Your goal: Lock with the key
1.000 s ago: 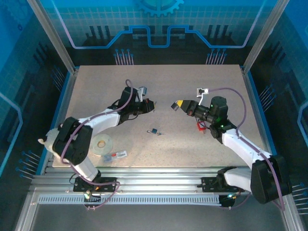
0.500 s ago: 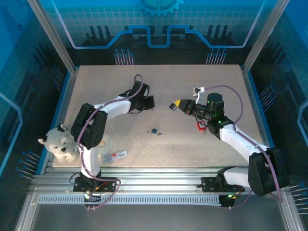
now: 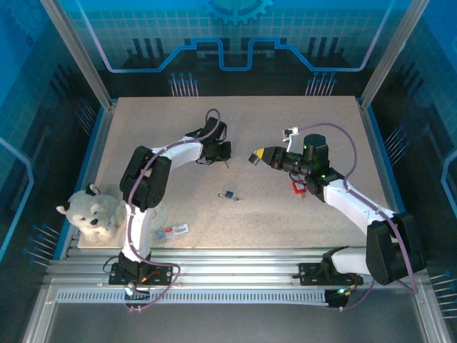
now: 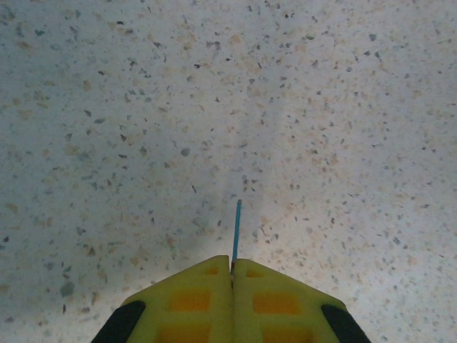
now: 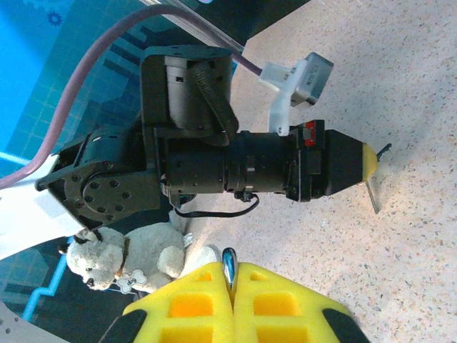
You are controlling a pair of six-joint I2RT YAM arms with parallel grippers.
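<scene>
Left gripper (image 4: pixel 233 261) clamped tight on thin blue blade (image 4: pixel 236 229); right gripper (image 5: pixel 230 267) pinching shiny piece (image 5: pixel 228 256). Padlock (image 3: pixel 228 194) lies apart, in front of the left tip.

Padlock (image 3: pixel 228 194) mid-table (image 3: pixel 285 121), key (image 4: pixel 236 229) in the left gripper (image 4: pixel 233 268) behind it; tape roll (image 3: pixel 159 217) front-left, plush dog (image 3: pixel 89 214) at the left edge.

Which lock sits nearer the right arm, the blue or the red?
The red lock, lying close beside the right arm; the blue lock sits alone in the open between both arms.
</scene>
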